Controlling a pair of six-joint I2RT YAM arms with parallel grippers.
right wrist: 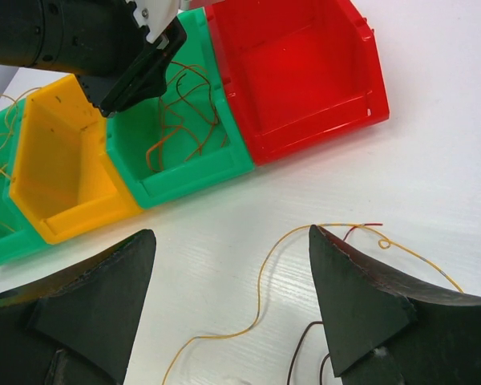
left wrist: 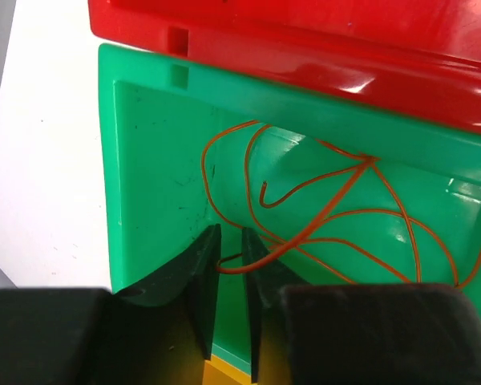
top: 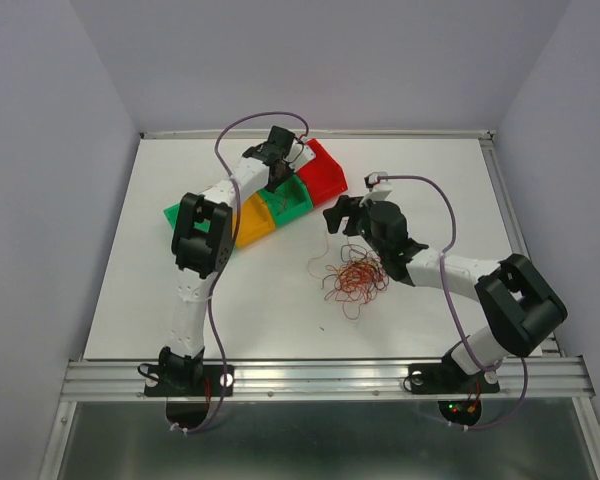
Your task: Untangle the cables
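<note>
Left gripper (left wrist: 230, 237) ajar — orange cable (left wrist: 325, 215) between

readable text: none | labels, brands, numbers: none legible on bins (right wrist: 184, 172), arms (top: 195, 290) or desk (top: 260, 320) | note: tiny lit dots (top: 458, 408) below right arm's base, perhaps indicator lights, too small to read

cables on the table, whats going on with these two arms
The left gripper is down in the green bin, jaws slightly apart with an orange cable crossing the gap; more orange loops lie in that bin. The right gripper hangs wide open and empty over a loose yellow cable on the table, near the main tangle.
</note>
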